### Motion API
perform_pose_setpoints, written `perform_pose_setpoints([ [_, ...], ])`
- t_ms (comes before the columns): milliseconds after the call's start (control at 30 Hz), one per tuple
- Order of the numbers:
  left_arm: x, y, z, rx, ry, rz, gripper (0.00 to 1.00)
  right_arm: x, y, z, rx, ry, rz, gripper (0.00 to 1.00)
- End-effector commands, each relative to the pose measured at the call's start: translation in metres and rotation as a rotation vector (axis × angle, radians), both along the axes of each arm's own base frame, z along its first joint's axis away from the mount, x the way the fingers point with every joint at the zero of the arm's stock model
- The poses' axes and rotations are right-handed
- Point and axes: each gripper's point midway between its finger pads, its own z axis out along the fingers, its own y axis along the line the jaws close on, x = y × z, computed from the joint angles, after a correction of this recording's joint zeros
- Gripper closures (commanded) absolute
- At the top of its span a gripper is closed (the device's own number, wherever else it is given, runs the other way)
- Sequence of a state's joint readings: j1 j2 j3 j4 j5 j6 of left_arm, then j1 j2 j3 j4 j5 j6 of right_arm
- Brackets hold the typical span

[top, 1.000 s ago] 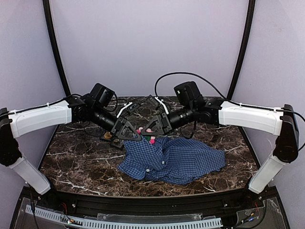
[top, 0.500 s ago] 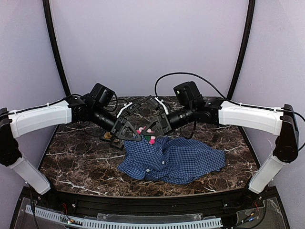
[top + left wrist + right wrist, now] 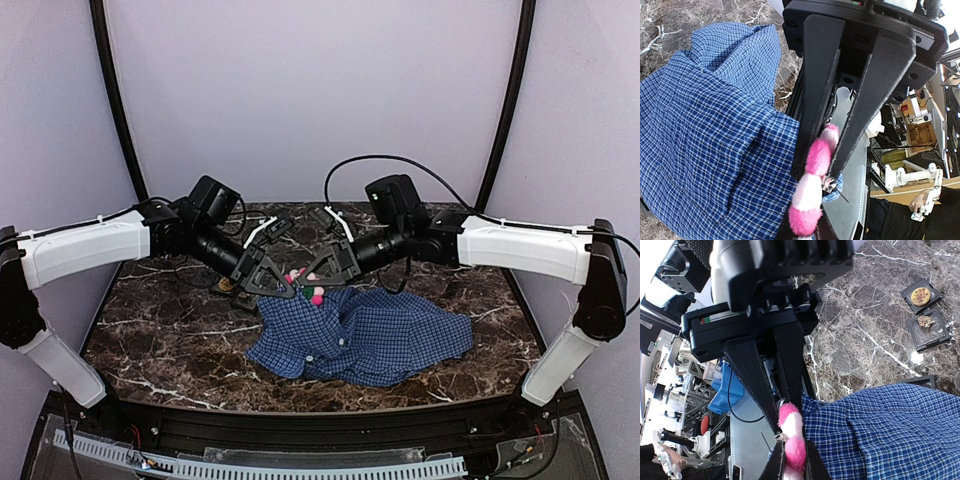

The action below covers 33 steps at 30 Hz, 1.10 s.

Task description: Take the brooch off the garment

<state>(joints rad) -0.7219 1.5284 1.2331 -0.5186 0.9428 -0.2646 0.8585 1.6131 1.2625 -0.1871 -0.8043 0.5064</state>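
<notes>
- The right gripper (image 3: 818, 167) is nipped almost shut on the brooch (image 3: 807, 192), a string of fuzzy pink and white bobbles held up between the two arms. As I read it, its fingers press the fluff on both sides. Soft pile gives, so a pull could strip the fingers off and leave the brooch where it is.
- The left gripper (image 3: 787, 412) seems to pinch the bobbles of the brooch too, with only a scrap of the shirt (image 3: 370, 335) at its fingertips. That is thin cloth held by a narrow bite. If it slides out, nothing braces the shirt against the pull.
- The two sets of fingers meet nearly tip to tip. A small twist by either arm could knock one against the other and spoil both grips.
- A glint of metal shows where the brooch meets the cloth, but I cannot tell whether the pin is undone. If it is fastened, tugging apart may tear the check weave or bend the pin.
- Only that corner is lifted, and the rest of the shirt lies spread on the marble table (image 3: 150, 330). A hard pull could drag the whole shirt along.
- If the brooch drops, it could land in the folds, close beside the black tray (image 3: 912, 335).
</notes>
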Motion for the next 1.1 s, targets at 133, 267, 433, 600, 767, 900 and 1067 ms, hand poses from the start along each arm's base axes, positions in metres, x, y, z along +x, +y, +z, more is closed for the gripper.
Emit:
perform_pose_setpoints([
  [133,0.005,0.001,0.000,0.000,-0.038,0.036,0.81,0.003,0.005,0.013,0.052,-0.028,-0.032,1.00],
  [267,0.004,0.004,-0.004,0.008,-0.038,0.043,0.48,0.008,0.000,0.007,-0.013,-0.071,-0.052,1.00],
  [433,0.001,0.009,-0.012,0.030,-0.029,0.046,0.38,0.014,-0.006,0.004,-0.082,-0.120,-0.068,1.00],
  [600,-0.007,0.014,-0.017,0.052,-0.011,0.027,0.56,0.018,-0.007,0.006,-0.103,-0.145,-0.081,1.00],
  [767,-0.009,0.015,-0.013,0.034,-0.012,0.024,0.92,0.020,-0.011,0.000,-0.148,-0.164,-0.086,1.00],
  [900,-0.007,0.013,-0.012,0.025,-0.015,0.030,0.99,0.020,-0.020,-0.009,-0.204,-0.180,-0.097,1.00],
  [1067,-0.004,0.014,-0.010,0.016,-0.019,0.042,0.99,0.018,-0.030,-0.022,-0.261,-0.187,-0.103,1.00],
])
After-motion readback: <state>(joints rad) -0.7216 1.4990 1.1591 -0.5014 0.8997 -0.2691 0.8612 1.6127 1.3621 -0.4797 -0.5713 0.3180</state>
